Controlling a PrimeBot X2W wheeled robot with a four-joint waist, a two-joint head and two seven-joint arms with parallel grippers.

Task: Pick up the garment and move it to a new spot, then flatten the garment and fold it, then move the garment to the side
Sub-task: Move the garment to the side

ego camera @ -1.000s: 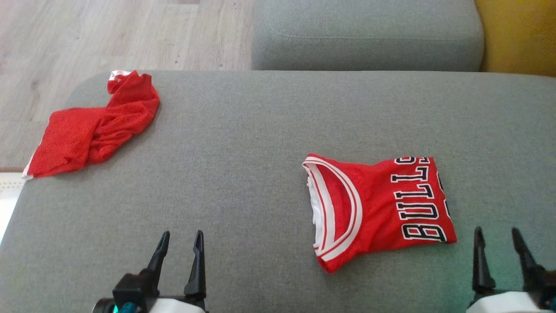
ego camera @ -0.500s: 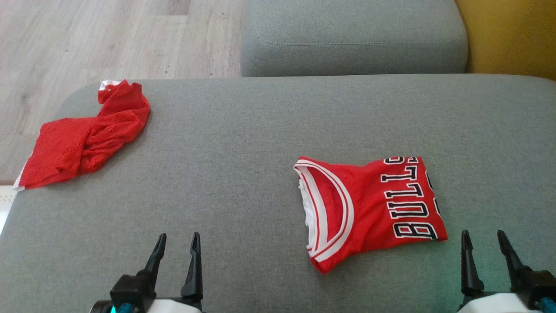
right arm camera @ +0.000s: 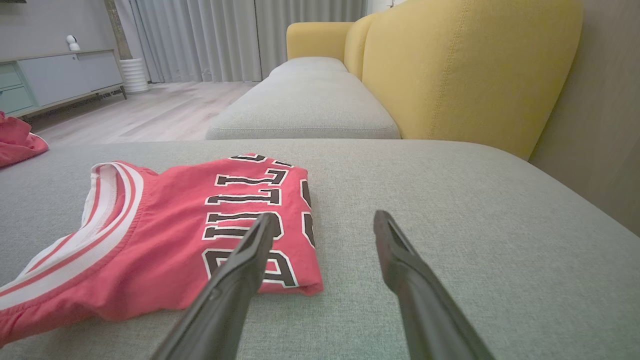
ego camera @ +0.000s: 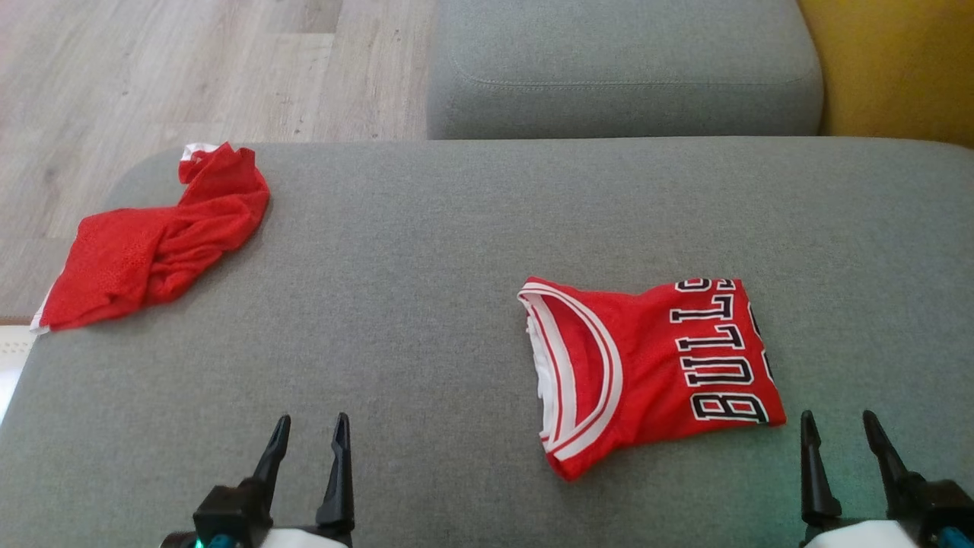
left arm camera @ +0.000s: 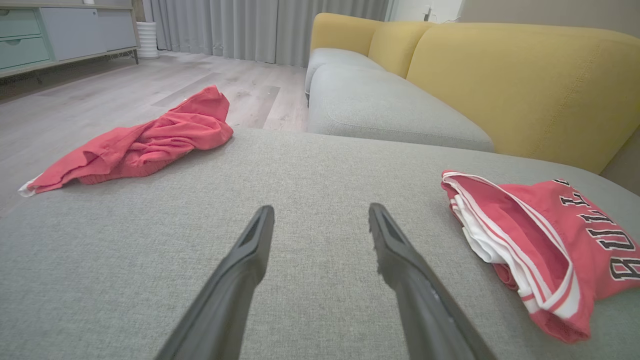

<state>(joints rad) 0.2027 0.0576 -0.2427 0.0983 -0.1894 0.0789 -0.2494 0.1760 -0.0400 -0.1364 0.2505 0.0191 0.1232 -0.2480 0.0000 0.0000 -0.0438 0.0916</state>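
On the grey fabric sofa cushion (ego camera: 426, 251), at its far left corner, a crumpled red mesh garment (ego camera: 152, 243) is laid with its long axis slanting from near left to far right. The left gripper (ego camera: 313, 418) is held low at the near edge, fingers spread, pointed away, nothing between them. Right of centre, a folded red jersey with white-trimmed neckline (ego camera: 654, 365) is laid lengthwise across, collar turned left, black lettering at the right end. The right gripper (ego camera: 837, 415) is held just beside its near right corner, likewise spread and empty.
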